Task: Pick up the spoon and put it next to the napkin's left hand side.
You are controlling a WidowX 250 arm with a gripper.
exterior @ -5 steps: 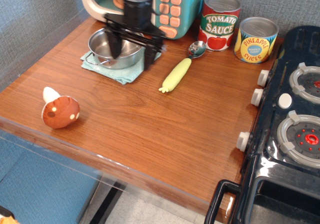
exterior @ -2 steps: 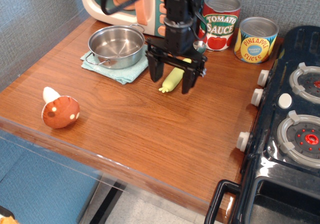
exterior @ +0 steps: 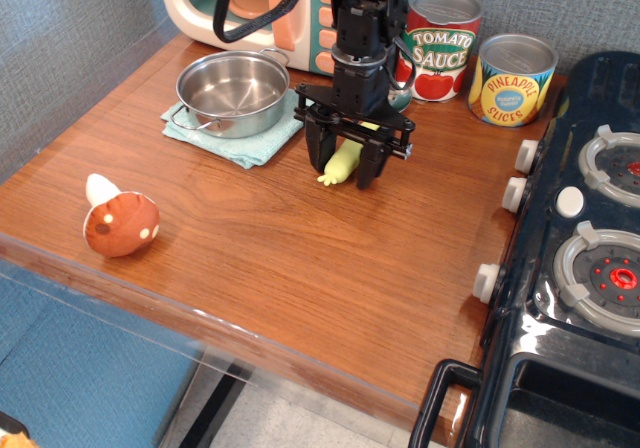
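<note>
The spoon [exterior: 342,163] lies on the wooden table, its pale yellow-green handle pointing toward the front left; its metal bowl is mostly hidden behind the arm. My black gripper [exterior: 345,166] hangs low over the handle, jaws open, one finger on each side of it. The light teal napkin [exterior: 255,144] lies to the left under a steel pot [exterior: 232,91].
A teal toy microwave [exterior: 290,8] stands at the back. A tomato sauce can [exterior: 441,43] and a pineapple can [exterior: 511,79] stand back right. A brown mushroom toy [exterior: 120,222] lies front left. A black toy stove [exterior: 580,268] fills the right edge.
My gripper moved right from over the pot to the spoon, then dropped lower, and its fingers have narrowed around the handle.
</note>
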